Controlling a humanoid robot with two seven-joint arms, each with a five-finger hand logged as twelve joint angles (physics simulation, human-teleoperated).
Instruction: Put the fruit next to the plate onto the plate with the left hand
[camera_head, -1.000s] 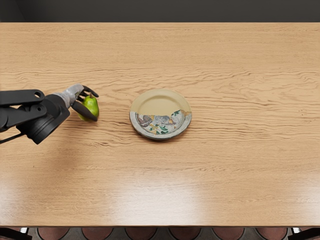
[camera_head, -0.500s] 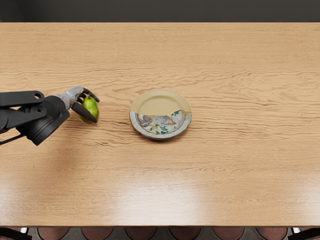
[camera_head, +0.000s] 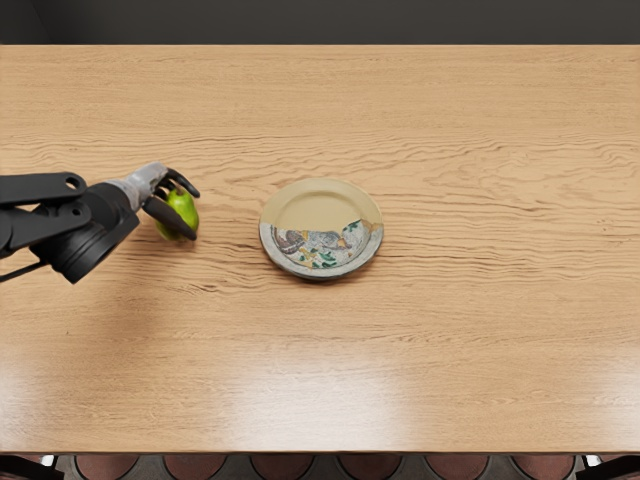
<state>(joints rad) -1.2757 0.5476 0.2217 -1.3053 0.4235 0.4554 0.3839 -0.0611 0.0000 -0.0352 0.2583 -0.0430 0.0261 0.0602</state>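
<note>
One fruit (camera_head: 184, 209), small, pear-shaped and glossy yellow-green, is on record at the left side of the worktop (camera_head: 450, 340). It lies to the left of the plate (camera_head: 312, 203) and clear of it, with a strip of bare wood between the two; the fruit is not on the plate. The plate is round, with a grey rim, a plain cream upper half and a lower half patterned in grey, green and reddish marks. The left robot hand (camera_head: 160, 196) is clamped on the fruit: dark fingers (camera_head: 186, 184) curl over its top, and a further dark digit (camera_head: 170, 217) crosses its lower front, so that only the right flank of the green skin shows. The palm section is light grey and sits against the fruit's left side. Behind it, a bulky black wrist housing (camera_head: 85, 235) joins a black forearm (camera_head: 30, 190) that enters from the left edge of the head view and runs roughly level towards the right. Whether the fruit rests on the worktop or is raised just off it cannot be told from this view.
</note>
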